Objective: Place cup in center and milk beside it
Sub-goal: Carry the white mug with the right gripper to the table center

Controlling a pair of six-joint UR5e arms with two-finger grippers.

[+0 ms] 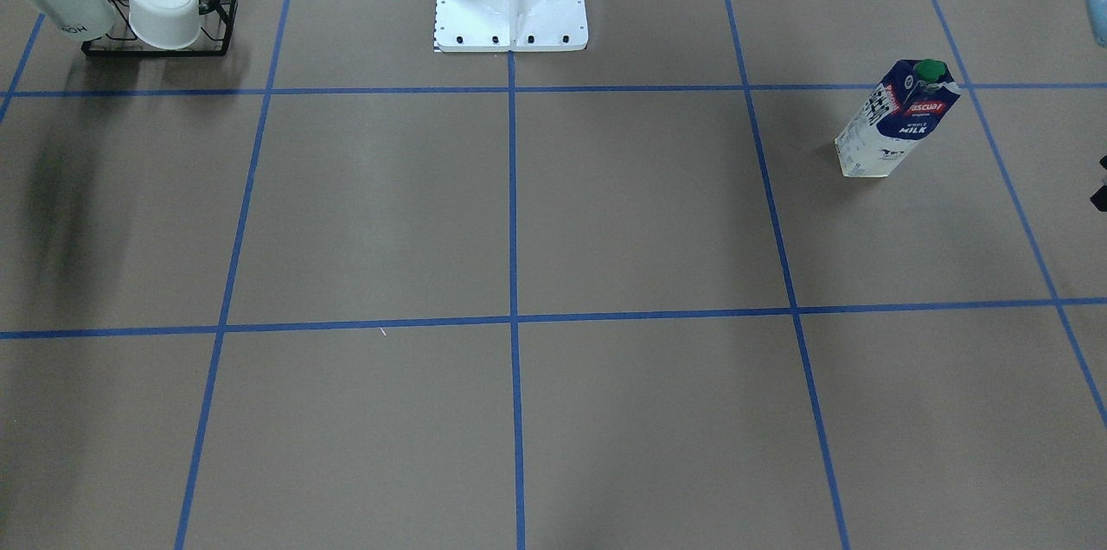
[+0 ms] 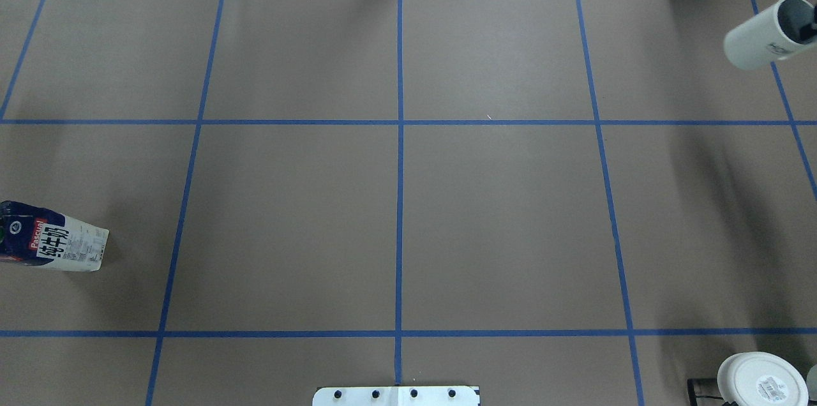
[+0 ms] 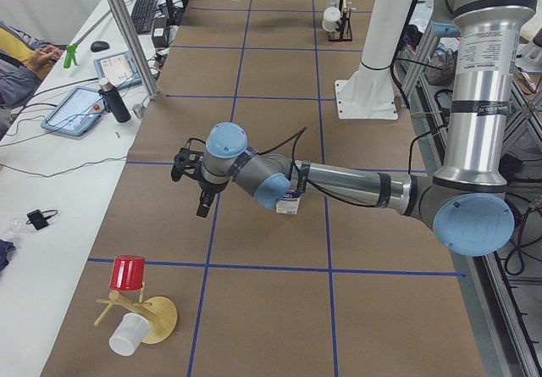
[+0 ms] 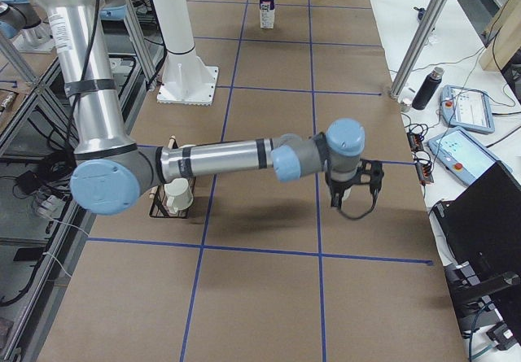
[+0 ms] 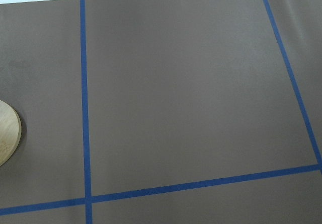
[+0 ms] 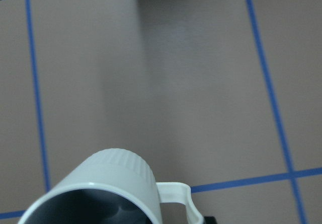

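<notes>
Mid-carry with cup (image 2: 763, 36), clamped in right end effector (image 4: 354, 198), upper right. Next: bring to counter (image 2: 498, 214) centre, set upright. Left end effector (image 3: 193, 186) grip: empty.

- cup (image 6: 121, 168): small white mug, ribbed band near the base, dark grey inside, small loop handle. We see it held about upright, looks clear of the table (image 2: 498, 214), near its far right corner.
- milk (image 1: 899, 118): tall dark-blue/white carton, red "Pascual" band, "WHOLE MILK" text, green cap. We see it upright on the robot's left side, middle grid row, well apart from the cup.
</notes>
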